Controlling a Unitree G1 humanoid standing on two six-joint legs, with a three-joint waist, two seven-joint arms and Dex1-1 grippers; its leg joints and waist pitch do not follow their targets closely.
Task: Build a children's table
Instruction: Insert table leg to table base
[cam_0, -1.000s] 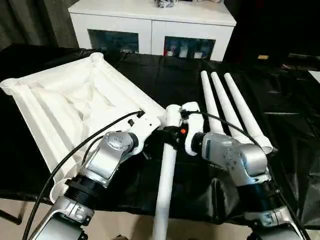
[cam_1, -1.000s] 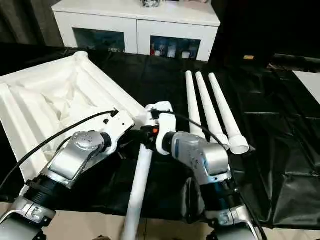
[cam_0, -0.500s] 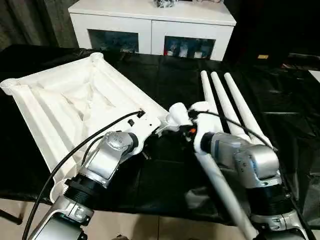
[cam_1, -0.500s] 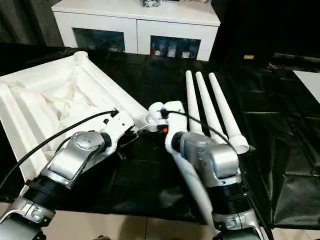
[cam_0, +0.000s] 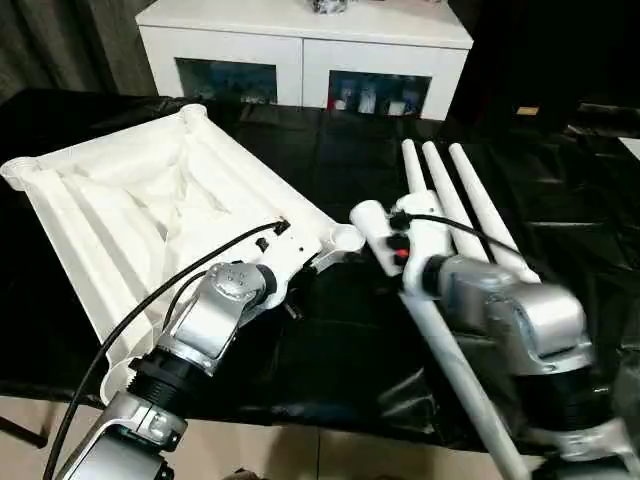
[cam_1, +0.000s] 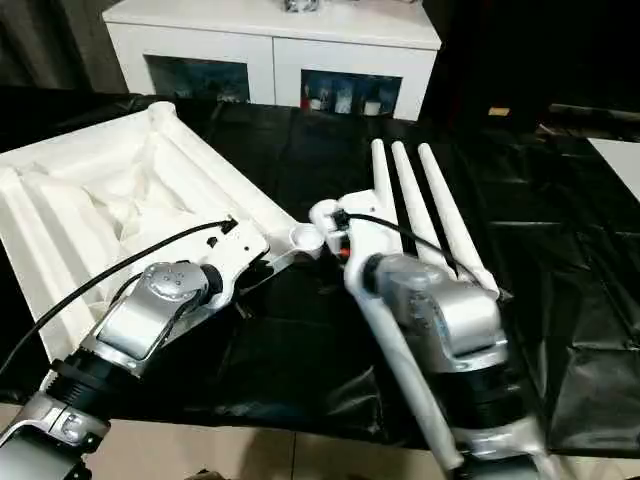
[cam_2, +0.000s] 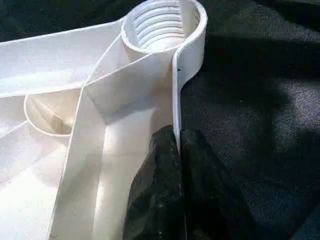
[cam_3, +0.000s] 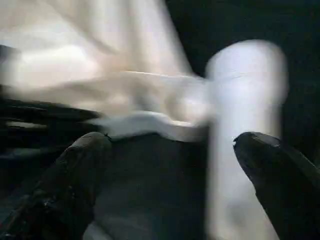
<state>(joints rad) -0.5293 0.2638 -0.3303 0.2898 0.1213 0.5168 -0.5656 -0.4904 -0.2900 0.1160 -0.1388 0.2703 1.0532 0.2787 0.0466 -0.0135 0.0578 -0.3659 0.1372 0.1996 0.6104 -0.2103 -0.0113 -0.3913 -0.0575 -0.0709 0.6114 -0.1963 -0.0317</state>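
The white table top (cam_0: 130, 220) lies underside up on the left, ribs showing. My left gripper (cam_2: 177, 132) is shut on the thin rim wall just short of the threaded corner socket (cam_2: 160, 25). A white tube leg (cam_0: 440, 350) slants from beside that socket (cam_0: 345, 237) down past the front edge to the right. My right gripper (cam_3: 172, 140) stands open around the leg's upper end (cam_3: 240, 100), and the leg sits close to one finger (cam_3: 260, 150). Three more legs (cam_0: 445, 195) lie side by side at the back right.
A black sheet (cam_0: 570, 220) covers the work surface, wrinkled at the right. Behind it stands a white cabinet (cam_0: 300, 45) with glass doors. My left forearm's cable (cam_0: 130, 320) loops over the table top's near edge.
My right gripper has opened off the leg and the arm has shifted right. The leg's lower end has swung from straight ahead to the right. The left gripper has held still.
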